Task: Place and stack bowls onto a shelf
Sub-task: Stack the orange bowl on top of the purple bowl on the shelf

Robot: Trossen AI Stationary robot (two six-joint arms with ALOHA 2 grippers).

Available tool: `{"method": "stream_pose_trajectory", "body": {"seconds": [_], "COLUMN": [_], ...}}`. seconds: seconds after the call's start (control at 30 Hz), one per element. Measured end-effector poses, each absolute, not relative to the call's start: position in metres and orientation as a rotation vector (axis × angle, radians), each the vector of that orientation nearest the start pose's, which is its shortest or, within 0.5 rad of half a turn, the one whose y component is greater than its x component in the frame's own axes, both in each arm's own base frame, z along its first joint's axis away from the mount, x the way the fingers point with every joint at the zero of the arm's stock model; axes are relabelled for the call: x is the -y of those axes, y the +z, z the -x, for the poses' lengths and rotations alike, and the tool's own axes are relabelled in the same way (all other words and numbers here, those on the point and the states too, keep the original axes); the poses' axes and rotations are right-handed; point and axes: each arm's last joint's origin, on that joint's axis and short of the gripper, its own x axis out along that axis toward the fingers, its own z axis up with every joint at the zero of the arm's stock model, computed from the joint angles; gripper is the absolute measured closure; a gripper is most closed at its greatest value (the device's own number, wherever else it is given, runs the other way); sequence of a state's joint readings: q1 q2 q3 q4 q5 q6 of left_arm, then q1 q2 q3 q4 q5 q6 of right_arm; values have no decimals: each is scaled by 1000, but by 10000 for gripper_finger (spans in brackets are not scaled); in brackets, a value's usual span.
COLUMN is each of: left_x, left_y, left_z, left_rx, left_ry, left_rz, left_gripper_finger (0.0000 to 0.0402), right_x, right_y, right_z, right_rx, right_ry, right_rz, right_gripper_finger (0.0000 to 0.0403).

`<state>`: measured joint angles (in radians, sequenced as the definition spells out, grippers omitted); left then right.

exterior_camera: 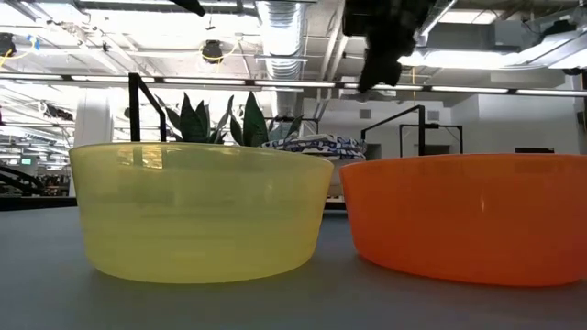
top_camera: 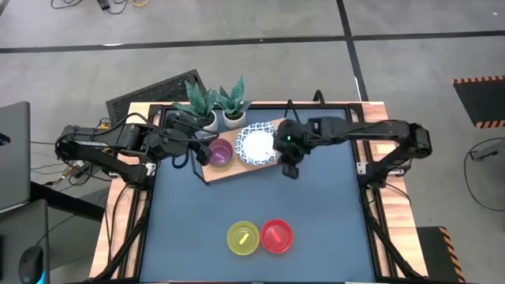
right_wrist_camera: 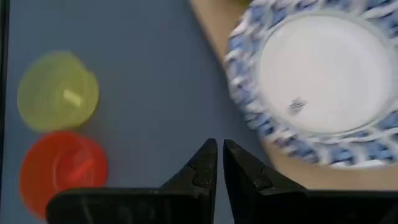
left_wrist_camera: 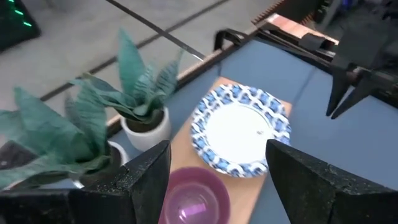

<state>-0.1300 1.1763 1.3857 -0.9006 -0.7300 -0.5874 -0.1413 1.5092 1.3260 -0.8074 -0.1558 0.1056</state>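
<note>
The blue bench (top_camera: 316, 205) sits in a large workshop with a grey concrete floor, and looking level across it I see ceiling ducts, pipes and strip lights far behind. At the back of the bench lies the shelf (top_camera: 229, 170), a light wooden board set at a slight angle. On it stands a stack of white bowls with blue patterned rims (top_camera: 257, 145), and just beside that, toward the left arm, the purple bowl (top_camera: 220, 153). Two small white plant pots (top_camera: 223, 117) with spiky green leaves stand right behind the board. Well apart from all this, near the front edge of the bench, the yellow bowl (top_camera: 243, 237) and the red bowl (top_camera: 276, 236) stand side by side, touching or nearly so. The left hand (left_wrist_camera: 217, 168) hovers over the purple bowl with its two dark fingers spread wide, gripping nothing. The right hand (right_wrist_camera: 220, 163) hangs above the bench just beside the patterned stack, on the side toward the front, its fingertips drawn together to a thin slit and empty. A laptop (top_camera: 14, 154) rests off to the left of the bench.
</note>
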Motion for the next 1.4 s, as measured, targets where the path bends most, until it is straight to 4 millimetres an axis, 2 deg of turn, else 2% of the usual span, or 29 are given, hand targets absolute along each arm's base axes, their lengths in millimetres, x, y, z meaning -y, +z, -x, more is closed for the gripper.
{"method": "stream_pose_trajectory", "body": {"seconds": [0.13,0.23,0.4,0.53,0.67,0.9,0.97,1.17,1.4], "left_x": [11,14,22,36,50,66,71,84,96], "left_y": [398,397,392,394,401,411,412,408,405], "left_z": [-216,-216,-214,-205,-187,-155,-150,-146,-143], "left_rx": [-489,-535,-625,-660,-639,-539,-519,-531,-517], "left_ry": [645,558,430,341,269,281,276,256,270], "left_rz": [296,334,407,404,361,335,323,299,282], "left_gripper_finger": [154,154,154,154,154,154,154,154,154], "right_x": [19,2,-24,-43,-66,-107,-116,-130,-142], "right_y": [287,271,258,256,260,244,232,207,178], "right_z": [-305,-306,-311,-315,-318,-330,-328,-336,-333], "right_rx": [-1062,-1128,-1121,-1051,-956,-909,-963,-1020,-1162], "right_ry": [19,63,121,94,23,17,21,6,13], "right_rz": [-213,-192,-180,-203,-183,-197,-172,-201,-179], "right_gripper_finger": [326,297,240,214,214,224,224,225,225]}}
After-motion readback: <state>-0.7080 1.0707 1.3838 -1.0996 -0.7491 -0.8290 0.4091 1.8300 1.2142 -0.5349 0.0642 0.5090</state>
